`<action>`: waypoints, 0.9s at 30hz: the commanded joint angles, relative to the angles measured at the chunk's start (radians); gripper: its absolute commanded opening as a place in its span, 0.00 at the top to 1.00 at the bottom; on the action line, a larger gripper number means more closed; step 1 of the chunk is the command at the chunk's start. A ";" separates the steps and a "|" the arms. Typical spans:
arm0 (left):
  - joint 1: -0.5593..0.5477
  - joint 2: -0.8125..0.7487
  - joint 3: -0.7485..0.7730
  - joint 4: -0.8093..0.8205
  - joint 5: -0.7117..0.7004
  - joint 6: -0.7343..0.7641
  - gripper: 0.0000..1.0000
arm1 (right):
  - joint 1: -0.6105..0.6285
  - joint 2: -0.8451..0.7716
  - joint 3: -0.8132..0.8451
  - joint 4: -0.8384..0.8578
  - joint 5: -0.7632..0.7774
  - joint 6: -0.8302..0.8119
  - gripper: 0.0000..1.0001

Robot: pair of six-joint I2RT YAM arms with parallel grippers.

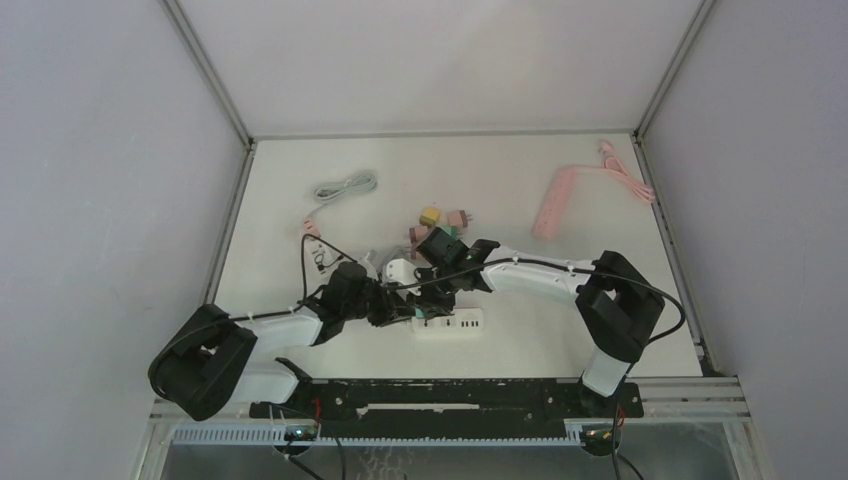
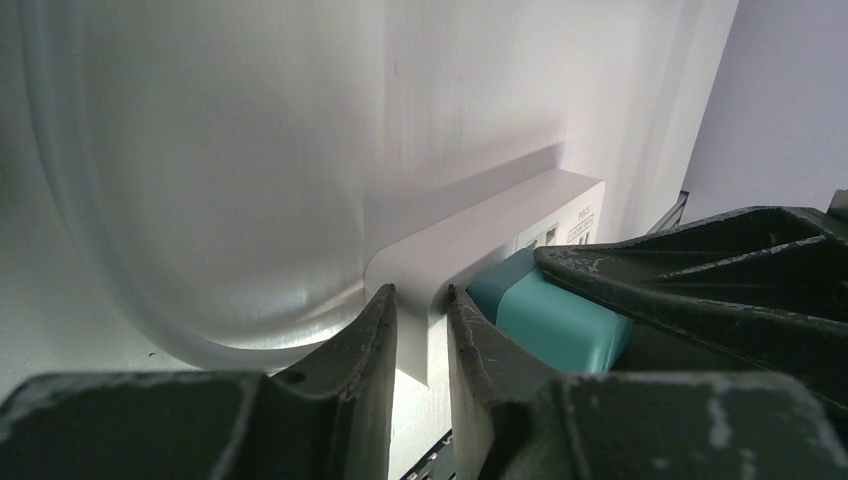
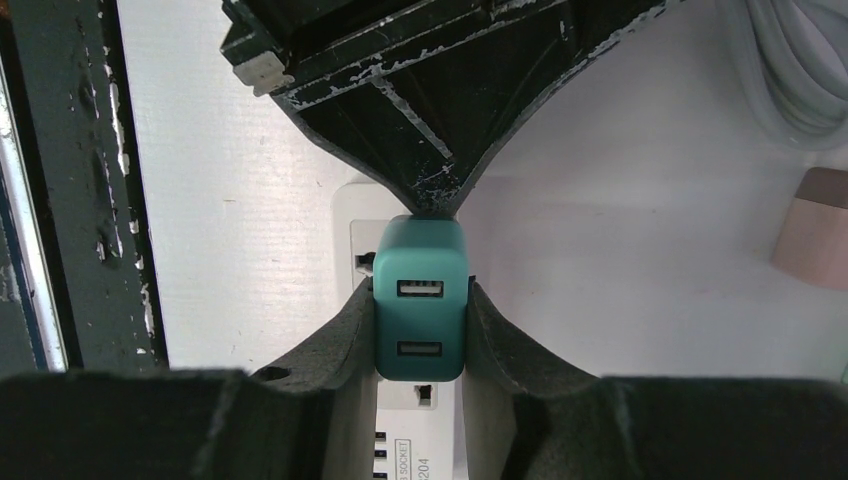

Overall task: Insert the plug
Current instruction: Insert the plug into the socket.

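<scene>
A white power strip (image 1: 449, 325) lies near the front middle of the table. My left gripper (image 2: 420, 325) is closing on the end of the white power strip (image 2: 470, 240). My right gripper (image 3: 420, 310) is shut on a teal plug (image 3: 420, 300), a small block with two USB ports facing the camera. The plug sits right over the strip's face (image 3: 425, 420), at its sockets. In the left wrist view the teal plug (image 2: 550, 320) is against the strip's top. Both grippers meet at the strip in the top view (image 1: 420, 300).
A pink power strip (image 1: 556, 200) with its cord lies at the back right. A grey coiled cable (image 1: 345, 187) lies at the back left. Yellow (image 1: 430, 215) and pink (image 1: 459, 218) plugs sit behind the arms. A pink plug (image 3: 815, 240) is at the right in the right wrist view.
</scene>
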 commanded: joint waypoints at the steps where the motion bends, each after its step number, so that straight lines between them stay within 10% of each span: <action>1: 0.009 -0.005 -0.028 -0.045 -0.013 0.048 0.74 | 0.000 0.012 0.032 -0.018 0.022 -0.032 1.00; 27: 0.035 0.033 -0.032 -0.018 0.006 0.028 0.80 | 0.068 0.112 -0.034 -0.068 0.161 -0.049 1.00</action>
